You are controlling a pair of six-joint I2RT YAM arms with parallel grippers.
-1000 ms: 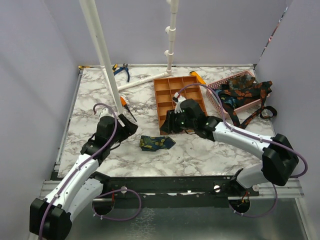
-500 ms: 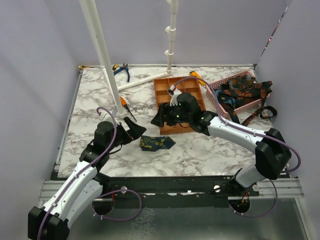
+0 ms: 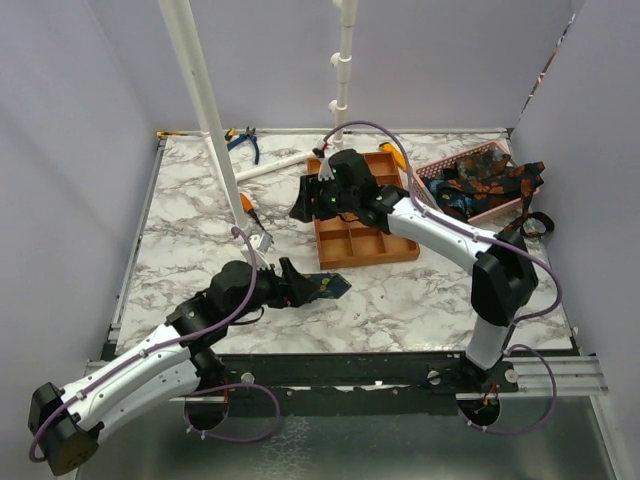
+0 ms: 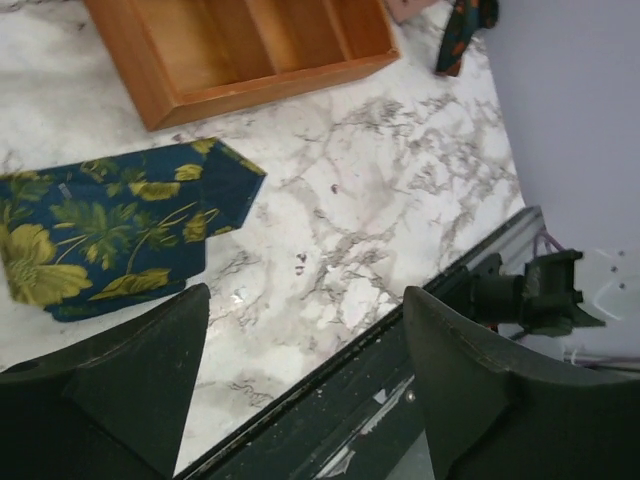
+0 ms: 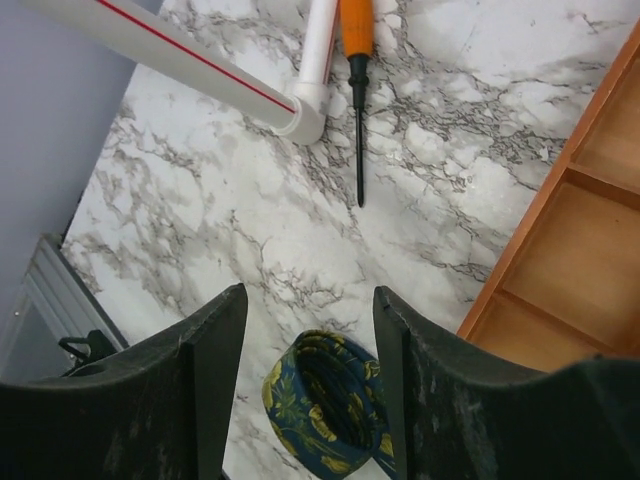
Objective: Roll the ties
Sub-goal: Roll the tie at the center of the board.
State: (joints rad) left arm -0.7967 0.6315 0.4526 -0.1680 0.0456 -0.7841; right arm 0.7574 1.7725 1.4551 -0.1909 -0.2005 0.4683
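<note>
Listing hazards for the tie-rolling, as things lie.

Item 1. My left pincer (image 4: 305,295): wide open, holding nothing, well above the table (image 4: 400,200).
- The flat tie (image 4: 110,230), navy with yellow flowers, lies folded ahead of one finger rather than in the gap. It is near the tray (image 4: 270,85) but apart from it.
- Risk: closing from here catches only air.
- Cause: the tie sits off to one side of my reach.

Item 2. My right pincer (image 5: 308,290): fingers apart, with nothing between them.
- I do not grip the tie; it merely lies beneath me.
- Risk: closing here catches only air.
- Cause: the tie lies well below my fingers.

Item 3. Screwdriver (image 5: 358,120) and pipe (image 5: 170,50): both on the table ahead of the right pincer.
- Risk: a forward sweep knocks them.

Item 4. Basket (image 3: 428,185): at the far right, holding a heap of ties (image 3: 480,180), some trailing over the rim.
- Risk: my right arm snags a trailing end and pulls the heap out.
</note>
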